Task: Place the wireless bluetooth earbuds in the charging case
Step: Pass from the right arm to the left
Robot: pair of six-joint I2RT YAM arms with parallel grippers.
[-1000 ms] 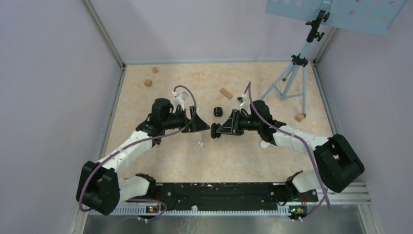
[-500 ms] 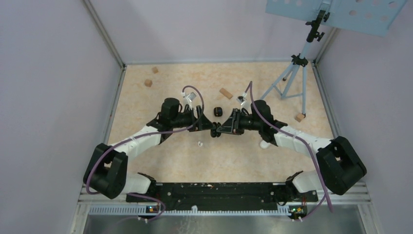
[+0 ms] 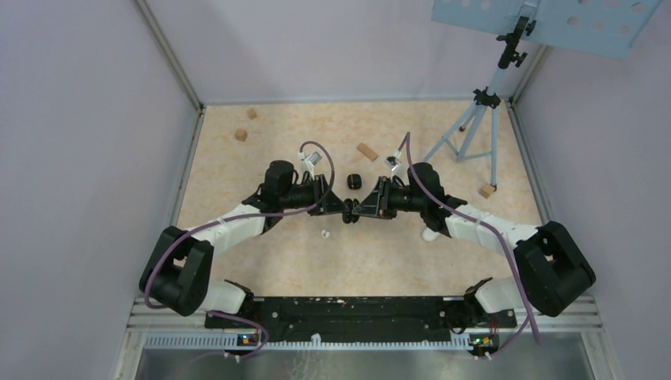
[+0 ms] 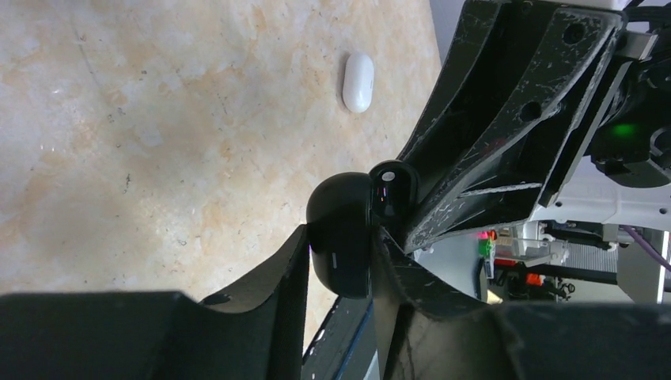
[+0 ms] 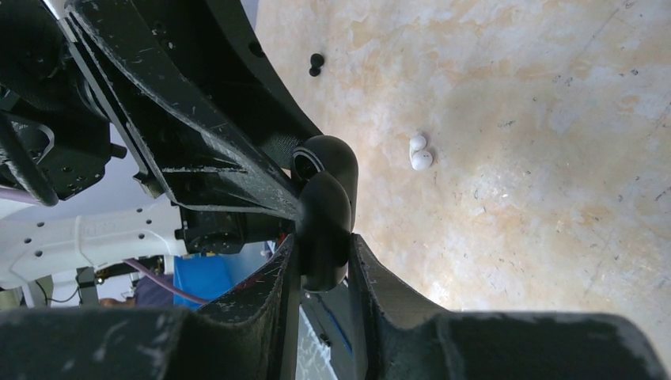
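My two arms stretched inward from their bases, elbows bowed outward, wrists level and facing each other, my left gripper and right gripper nose to nose, both sets of fingers pressed against one black case

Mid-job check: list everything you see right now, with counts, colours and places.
black charging case: one, black, held off the table between both grippers
second black case: one, black, on table beyond the grippers
white case: one, white, on table by the right forearm
white earbud: one seen, white, on table nearer than the grippers
black earbud: one, black, on table
wooden blocks: four, tan, scattered over the far half
tripod: one, blue-grey, far right corner
table: one, beige
left gripper: one, black, closing on the held case
right gripper: one, black, closed on the held case
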